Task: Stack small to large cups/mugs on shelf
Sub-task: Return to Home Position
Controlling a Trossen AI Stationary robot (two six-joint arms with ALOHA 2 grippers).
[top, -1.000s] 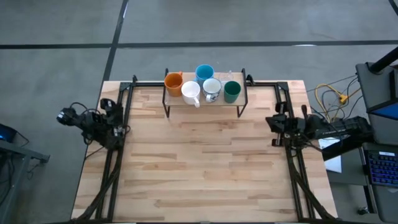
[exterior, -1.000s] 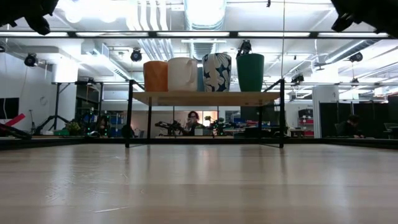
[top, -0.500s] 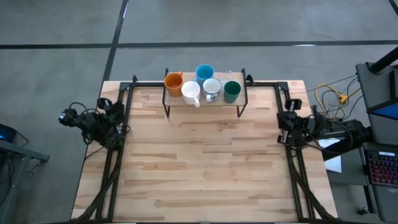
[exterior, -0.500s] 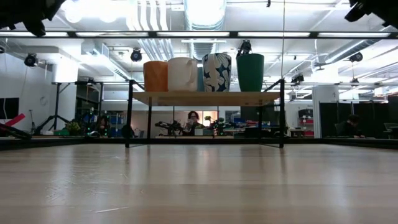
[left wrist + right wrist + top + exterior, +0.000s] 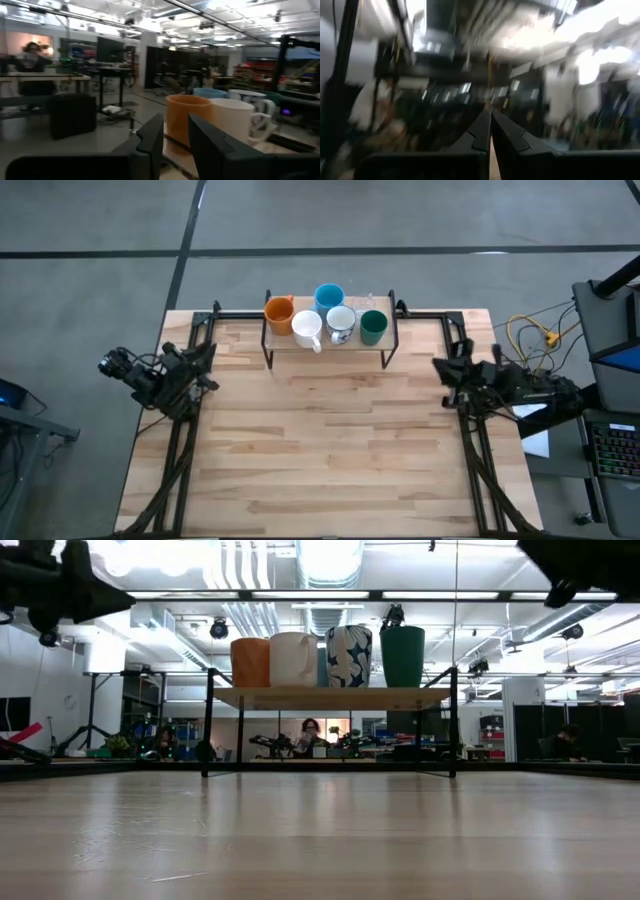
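Note:
The shelf stands at the table's far middle on thin black legs. On its plank top stand an orange cup, a white mug, a light blue cup, a grey-white patterned mug, a dark green cup and a clear glass. My left gripper is at the table's left edge, open and empty, pointing toward the shelf; its wrist view shows the orange cup and white mug ahead. My right gripper is at the right edge, shut and empty.
Black frame rails run along the table's left and right sides. Bare wooden tabletop lies between the arms and in front of the shelf. Cables and a keyboard lie off the right side. People sit in the room behind.
My left gripper has swung toward the table's right and far side, turning to face the shelf, and shows lower in the low view. My right arm has shifted a little at the right edge. The cups and the shelf have stayed put.

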